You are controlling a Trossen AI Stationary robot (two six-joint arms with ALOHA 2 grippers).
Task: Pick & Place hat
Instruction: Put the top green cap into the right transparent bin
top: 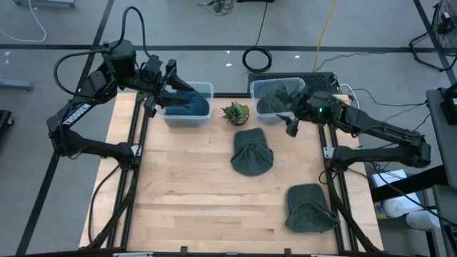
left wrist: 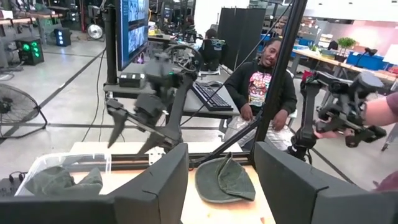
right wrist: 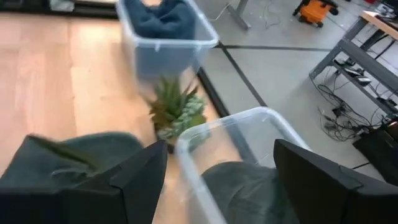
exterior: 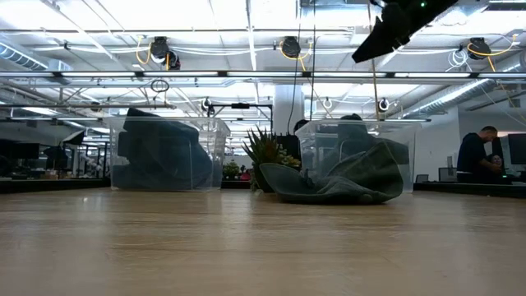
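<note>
A dark green hat [top: 252,152] lies flat mid-table, also in the left wrist view [left wrist: 224,178] and the low view [exterior: 337,186]. A second green hat [top: 310,208] lies near the table's right near corner. Another green hat sits in the clear right bin [top: 275,96] [right wrist: 249,186]. Blue hats fill the left bin [top: 188,104] [exterior: 164,153]. My left gripper [top: 182,93] [left wrist: 221,152] hovers open over the blue bin. My right gripper [top: 291,123] [right wrist: 221,155] hangs open, raised by the right bin's near edge [exterior: 399,29].
A small potted plant [top: 235,112] [right wrist: 177,112] stands between the two bins at the far edge. Cables and a power strip [top: 335,89] lie beyond the right bin. A seated person [left wrist: 264,81] is in the room behind. Bare wood spans the table's near left.
</note>
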